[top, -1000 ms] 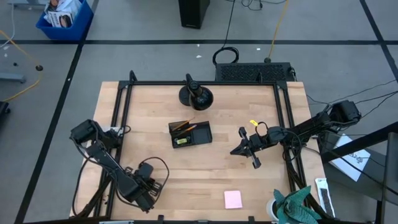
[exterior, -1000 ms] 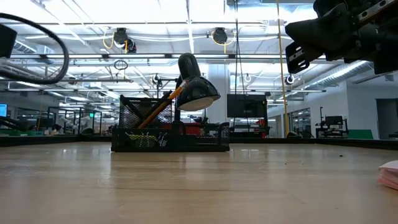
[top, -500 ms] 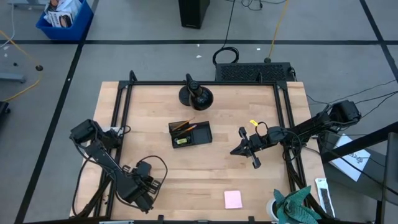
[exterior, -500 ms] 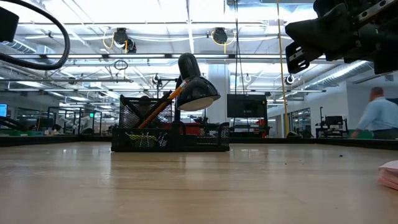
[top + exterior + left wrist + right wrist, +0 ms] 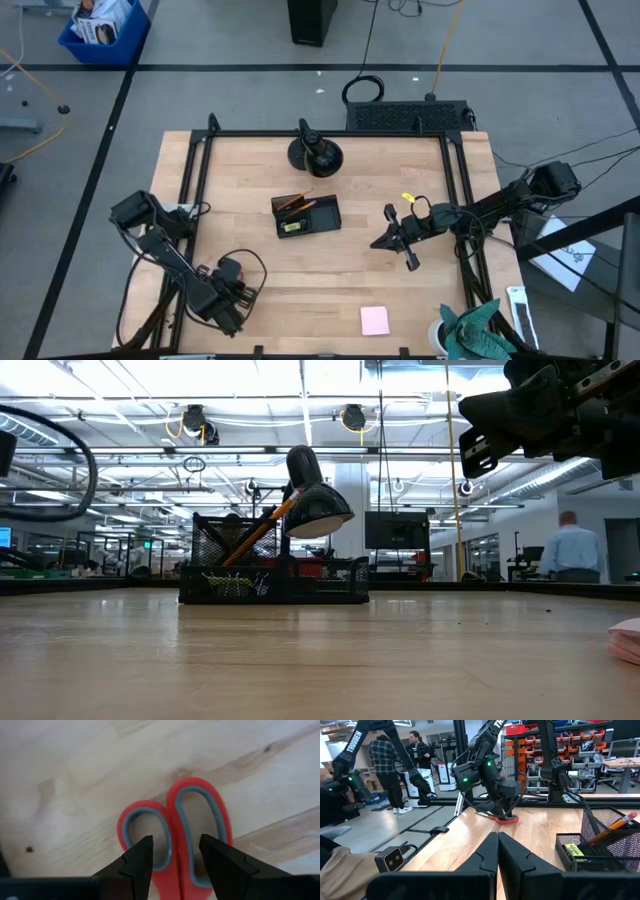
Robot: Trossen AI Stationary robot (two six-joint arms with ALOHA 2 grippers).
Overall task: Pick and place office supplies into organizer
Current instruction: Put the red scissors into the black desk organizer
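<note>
The red-handled scissors [image 5: 175,840] lie flat on the table near its near-left corner, also seen in the right wrist view [image 5: 504,818]. My left gripper [image 5: 176,862] [image 5: 226,303] is down over their handles, open. One finger stands over each loop, and the bars where the loops meet lie between them. The black mesh organizer [image 5: 307,215] [image 5: 272,572] sits mid-table. It holds orange pencils [image 5: 293,203] and a yellow item [image 5: 290,228]. The pink sticky-note pad [image 5: 375,320] lies near the near edge. My right gripper [image 5: 385,241] [image 5: 497,852] hovers shut to the right of the organizer. My left gripper comes from above at the scissors' handle loops [image 5: 172,827], the fingers [image 5: 137,865] straddling the middle bars. A sliver of gap shows on each side, and I cannot tell whether the fingers touch. The scissors lie flat on the table.
A black lamp on a round base [image 5: 315,153] stands behind the organizer. A black frame [image 5: 195,200] runs along the table's sides. A blue bin [image 5: 103,28] is on the floor, far left. People [image 5: 387,767] stand in the room beyond. Bare wood lies between the scissors and the organizer.
My left arm has shifted slightly toward the table's left edge, and its cable loop has drifted left in the low view. A person has walked through the room behind the table. The right arm has kept still.
</note>
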